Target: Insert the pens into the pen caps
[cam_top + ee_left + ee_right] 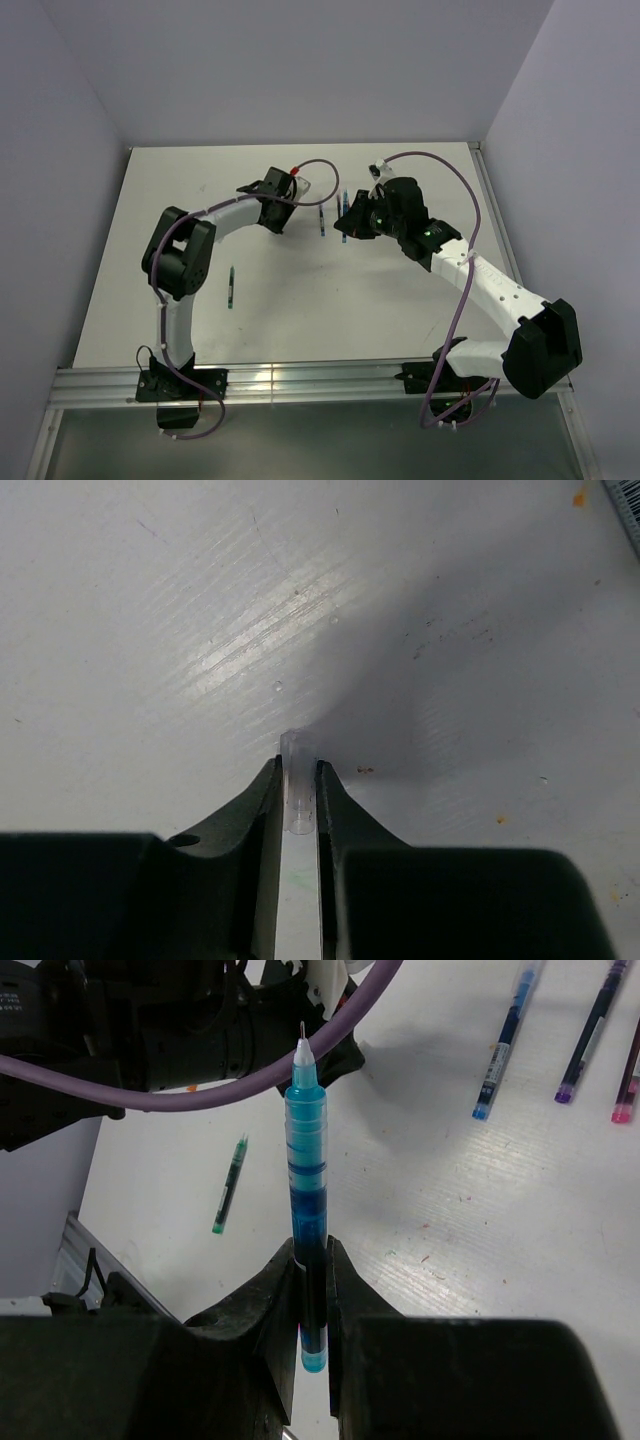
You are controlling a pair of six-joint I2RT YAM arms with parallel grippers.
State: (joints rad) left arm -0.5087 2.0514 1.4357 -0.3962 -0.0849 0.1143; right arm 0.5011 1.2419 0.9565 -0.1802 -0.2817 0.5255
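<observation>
My left gripper point(298, 765) is low over the table, shut on a small translucent pen cap point(298, 785) that sticks out a little past the fingertips. A light blue pen point(306, 1140) is held upright in my shut right gripper point(312, 1250), its fine tip pointing towards the left arm. From above, the two grippers face each other at mid-table, left point(303, 193) and right point(350, 224). Loose pens lie on the table: a green one point(229, 1185) point(231, 287), a blue one point(505, 1045) point(322, 222), a purple one point(590, 1035) and a pink-ended one point(628, 1080).
A purple cable point(250, 1080) loops across in front of the right wrist camera, close to the held pen's tip. White walls point(60, 200) close in the table on the left, back and right. A metal rail point(300, 385) runs along the near edge.
</observation>
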